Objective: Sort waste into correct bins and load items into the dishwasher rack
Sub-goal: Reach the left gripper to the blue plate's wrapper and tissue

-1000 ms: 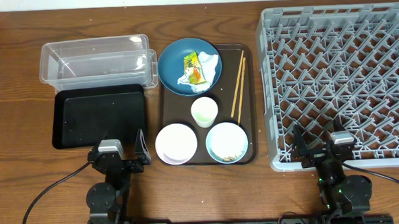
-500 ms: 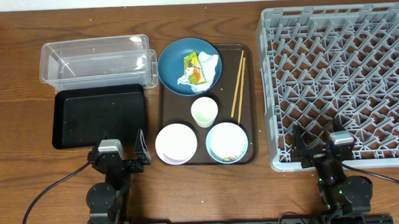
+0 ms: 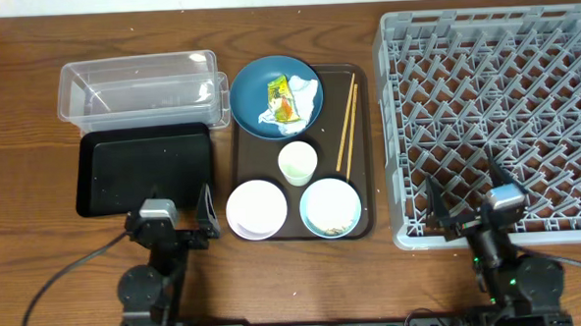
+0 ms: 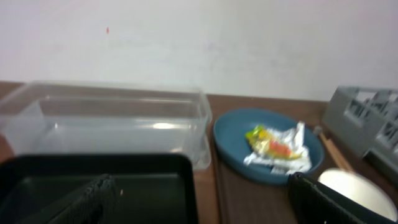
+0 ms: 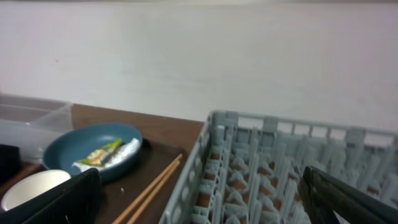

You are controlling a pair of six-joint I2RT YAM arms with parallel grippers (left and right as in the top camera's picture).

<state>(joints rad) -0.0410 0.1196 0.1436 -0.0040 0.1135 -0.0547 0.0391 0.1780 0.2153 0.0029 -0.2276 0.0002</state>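
On the wooden surface, a brown serving tray sits between two bins on the left and a big grey dishwasher rack on the right. At the far end of the tray lies a dark blue plate with a crumpled white tissue and its yellow-orange-green wrapper resting on it. A pair of wooden chopsticks lies along the tray's right side, just beside the plate. A small white cup stands upright near the tray's middle. At the near end, a white bowl and a pale blue bowl sit side by side; a few small grains show in the pale blue one. The clear plastic tub stands left of the plate, with the shallow black tray-bin just in front of it. The left gripper hovers at the near edge of the black bin, released and grasping nothing. The right gripper hovers at the rack's near left corner, likewise released and grasping nothing.
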